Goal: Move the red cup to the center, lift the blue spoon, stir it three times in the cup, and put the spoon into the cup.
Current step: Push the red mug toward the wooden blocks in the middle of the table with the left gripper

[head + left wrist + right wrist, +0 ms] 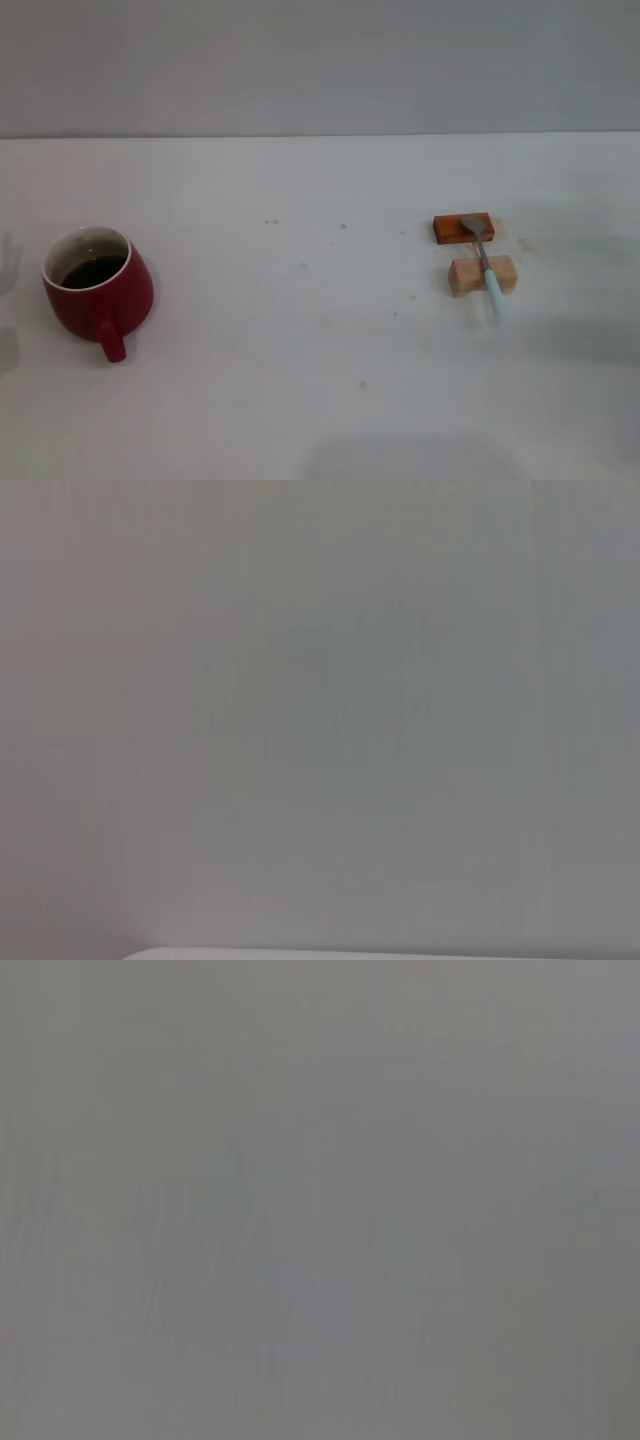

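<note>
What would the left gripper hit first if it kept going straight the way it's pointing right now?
Cannot tell for sure: neither gripper shows in any view. The left wrist view shows only a plain grey surface, probably the wall, so that way looks free of objects. The red cup and blue spoon sit untouched on the table.

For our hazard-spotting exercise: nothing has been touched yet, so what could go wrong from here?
1. The red cup holds dark liquid near its rim; sliding it to the center may slosh it.
2. The blue spoon lies across an orange-brown block and a tan block; a clumsy grasp could knock them away.
</note>
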Tool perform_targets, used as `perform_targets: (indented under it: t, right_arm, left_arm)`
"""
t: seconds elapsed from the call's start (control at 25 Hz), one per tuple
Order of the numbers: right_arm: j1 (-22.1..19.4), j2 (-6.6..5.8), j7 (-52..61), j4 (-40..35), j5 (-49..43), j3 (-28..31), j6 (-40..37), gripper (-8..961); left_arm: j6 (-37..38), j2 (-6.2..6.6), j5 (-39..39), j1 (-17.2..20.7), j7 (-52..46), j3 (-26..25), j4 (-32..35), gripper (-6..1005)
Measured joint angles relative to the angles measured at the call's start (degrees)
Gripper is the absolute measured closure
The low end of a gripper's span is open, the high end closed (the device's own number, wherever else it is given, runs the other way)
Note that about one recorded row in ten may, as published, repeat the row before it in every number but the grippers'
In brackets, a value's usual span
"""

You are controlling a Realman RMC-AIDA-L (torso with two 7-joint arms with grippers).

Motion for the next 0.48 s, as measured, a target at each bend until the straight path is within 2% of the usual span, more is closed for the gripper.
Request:
perform_targets:
  t: [0.48]
  right_arm:
    - [0.2,0.0,0.0,-0.3,-0.1,0.0,0.0,258]
  left_arm:
    - [-0.4,0.07,0.0,-0.5,-0.4,0.1,0.0,150]
